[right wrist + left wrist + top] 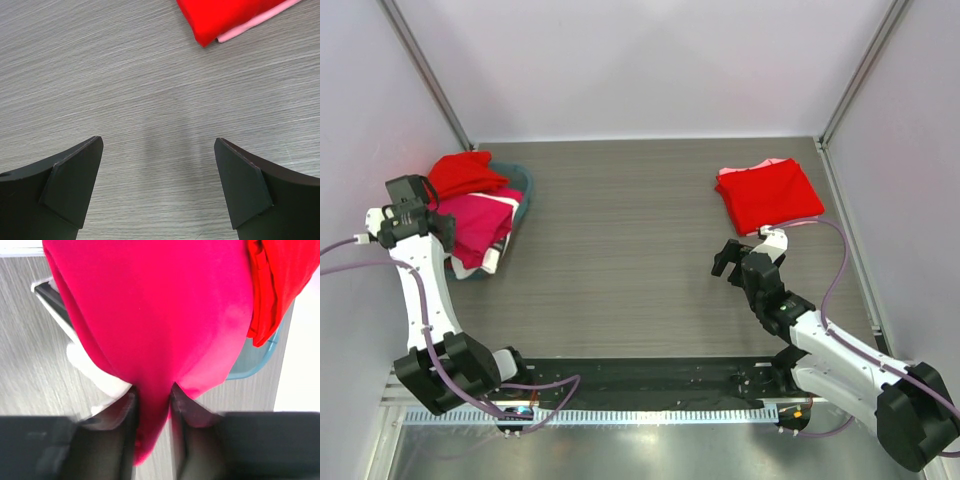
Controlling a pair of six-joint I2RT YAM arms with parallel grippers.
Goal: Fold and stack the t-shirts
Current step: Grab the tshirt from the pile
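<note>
A crimson-pink t-shirt hangs in a bunch from the pile at the far left. My left gripper is shut on a fold of it, cloth pinched between both fingers; from above it sits at the pile's left side. A red t-shirt lies crumpled behind it, and a white one shows underneath. At the far right lies a folded red t-shirt on a pale pink one. My right gripper is open over bare table, just in front of that stack.
A teal round basket holds the left pile, its rim showing in the left wrist view. White walls close in the wood-grain table on three sides. A black strip and metal rail run along the near edge.
</note>
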